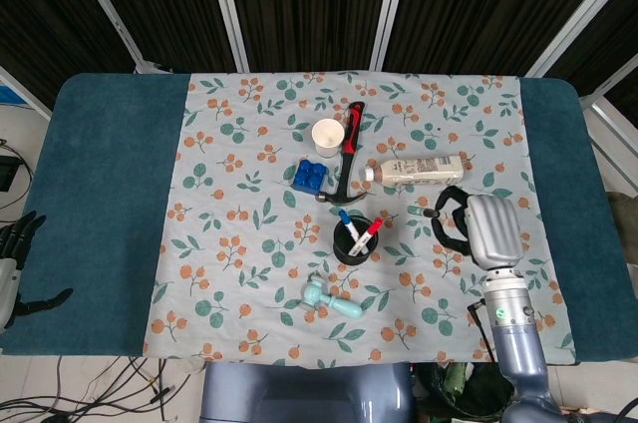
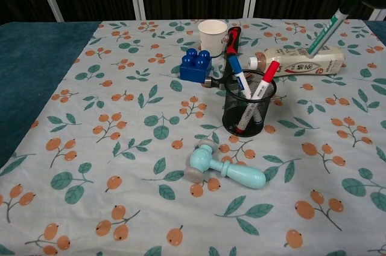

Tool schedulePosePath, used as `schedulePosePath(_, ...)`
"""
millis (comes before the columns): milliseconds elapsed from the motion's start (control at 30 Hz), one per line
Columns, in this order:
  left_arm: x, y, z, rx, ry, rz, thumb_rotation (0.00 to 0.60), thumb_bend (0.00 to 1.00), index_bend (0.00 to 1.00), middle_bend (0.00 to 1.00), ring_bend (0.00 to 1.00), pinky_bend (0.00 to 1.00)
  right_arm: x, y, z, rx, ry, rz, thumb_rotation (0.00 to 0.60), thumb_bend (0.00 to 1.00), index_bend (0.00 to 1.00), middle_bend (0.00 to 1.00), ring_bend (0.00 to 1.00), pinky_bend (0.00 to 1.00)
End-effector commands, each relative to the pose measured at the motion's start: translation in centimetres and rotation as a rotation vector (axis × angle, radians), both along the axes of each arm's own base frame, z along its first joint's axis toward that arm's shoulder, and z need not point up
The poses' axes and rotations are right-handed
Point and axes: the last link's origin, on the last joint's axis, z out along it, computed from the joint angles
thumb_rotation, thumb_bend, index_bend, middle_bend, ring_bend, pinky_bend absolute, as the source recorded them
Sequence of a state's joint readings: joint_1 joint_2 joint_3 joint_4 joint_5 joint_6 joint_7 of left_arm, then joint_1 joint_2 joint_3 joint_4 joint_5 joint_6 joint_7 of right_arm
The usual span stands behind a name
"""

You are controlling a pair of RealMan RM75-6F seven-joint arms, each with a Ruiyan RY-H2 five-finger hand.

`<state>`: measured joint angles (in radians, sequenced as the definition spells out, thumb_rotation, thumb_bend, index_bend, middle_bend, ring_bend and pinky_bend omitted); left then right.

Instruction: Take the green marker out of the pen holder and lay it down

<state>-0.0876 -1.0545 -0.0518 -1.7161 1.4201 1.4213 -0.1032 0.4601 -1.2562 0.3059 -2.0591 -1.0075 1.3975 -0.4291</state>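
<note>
The right hand (image 1: 478, 228) pinches the green marker (image 2: 327, 29) aloft (tilted), over the cloth, clear of the pen holder (image 2: 247, 111).

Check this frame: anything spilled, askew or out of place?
Nothing spilled. The bottle lies on its side, cap on. The green marker hangs tilted in the air, out of the pen holder.

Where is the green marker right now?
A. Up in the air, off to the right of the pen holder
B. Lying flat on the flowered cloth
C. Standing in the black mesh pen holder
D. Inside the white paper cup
A: in the chest view the green marker hangs tilted in the air at the upper right, above the bottle, while the pen holder keeps only a blue and a red marker.
</note>
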Motion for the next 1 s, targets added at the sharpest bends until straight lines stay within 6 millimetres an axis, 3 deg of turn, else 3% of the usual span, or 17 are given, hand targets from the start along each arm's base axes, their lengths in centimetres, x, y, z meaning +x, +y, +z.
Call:
schedulePosePath(33,0.0,0.0,-0.1,-0.001,0.001,0.0,0.6,0.0,0.0,0.0,0.0,0.0,-2.0,-0.1,-0.8,0.026,0.005,-0.056,0.6,0.47,0.62,1.0,1.0,1.0)
schedulePosePath(167,0.1,0.1,-0.1,-0.002,0.0,0.002,0.6,0.0,0.0,0.0,0.0,0.0,-2.8,-0.1,-1.5,0.037,0.003,-0.077,0.6,0.45,0.55,1.0,1.0,1.0)
schedulePosePath(400,0.1,0.0,-0.1,-0.002,-0.001,0.001,0.6,0.0,0.0,0.0,0.0,0.0,-3.4,-0.1,-1.4,0.014,0.003,-0.083,0.6,0.37,0.18,1.0,1.0,1.0)
schedulePosePath(567,0.1,0.0,-0.1,-0.002,0.001,-0.001,0.6,0.0,0.0,0.0,0.0,0.0,-4.0,0.2,-0.7,0.001,0.007,-0.087,0.6,0.36,0.09,1.0,1.0,0.99)
schedulePosePath(633,0.1,0.0,-0.1,-0.002,0.002,-0.001,0.6,0.0,0.0,0.0,0.0,0.0,-4.5,0.8,-0.2,0.0,0.019,-0.08,0.6,0.36,0.06,0.93,0.95,0.94)
schedulePosePath(733,0.1,0.0,0.0,0.0,0.006,-0.003,0.6,0.0,0.0,0.0,0.0,0.0,-5.8,2.2,0.6,-0.002,0.043,-0.064,0.6,0.36,0.0,0.57,0.63,0.71)
schedulePosePath(833,0.1,-0.1,0.0,0.0,0.013,-0.004,0.6,0.0,0.0,0.0,0.0,0.0,-7.6,4.0,1.5,0.014,0.058,-0.063,0.6,0.35,0.0,0.25,0.31,0.39)
schedulePosePath(900,0.0,-0.1,-0.1,-0.002,0.018,-0.005,0.6,0.0,0.0,0.0,0.0,0.0,-9.3,5.5,2.6,0.002,0.119,-0.05,0.6,0.33,0.0,0.15,0.18,0.29)
schedulePosePath(1000,0.0,-0.1,0.0,-0.004,0.024,-0.008,0.6,0.0,0.0,0.0,0.0,0.0,-11.1,7.1,3.7,-0.025,0.227,-0.009,0.6,0.26,0.0,0.02,0.02,0.24)
